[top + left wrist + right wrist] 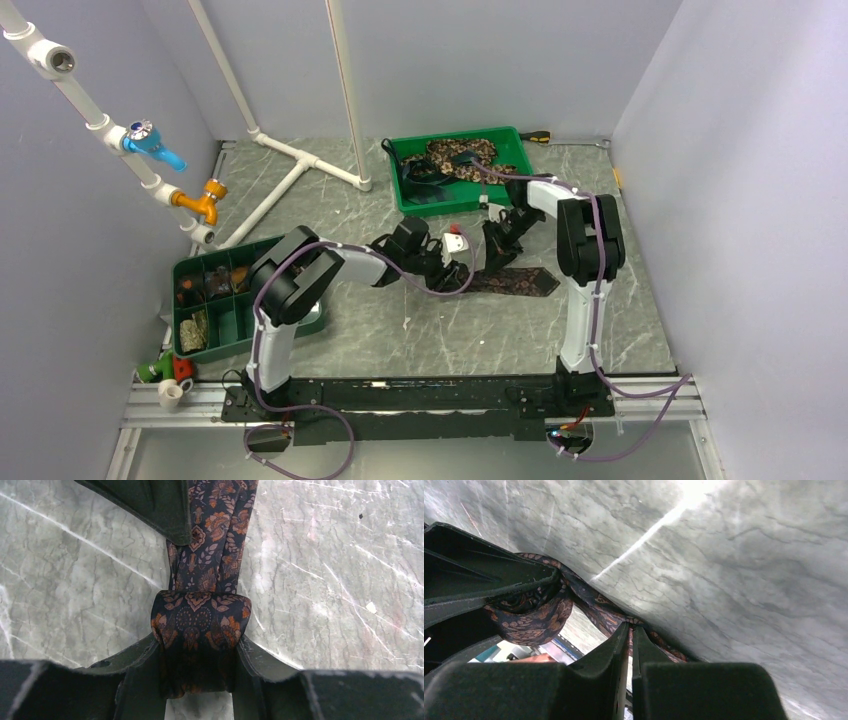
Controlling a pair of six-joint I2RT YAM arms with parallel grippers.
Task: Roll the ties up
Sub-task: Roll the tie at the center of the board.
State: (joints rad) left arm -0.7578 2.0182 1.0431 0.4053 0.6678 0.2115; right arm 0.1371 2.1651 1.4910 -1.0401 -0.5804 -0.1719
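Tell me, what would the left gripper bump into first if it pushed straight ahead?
The left gripper holds the rolled end of the tie; straight ahead comes its flat stretch, then probably the right gripper, though depth is unclear.

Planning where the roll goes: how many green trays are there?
2. One green tray sits at the far side with loose ties in it; a divided green tray sits at the left, partly behind the left arm. None seems hidden.
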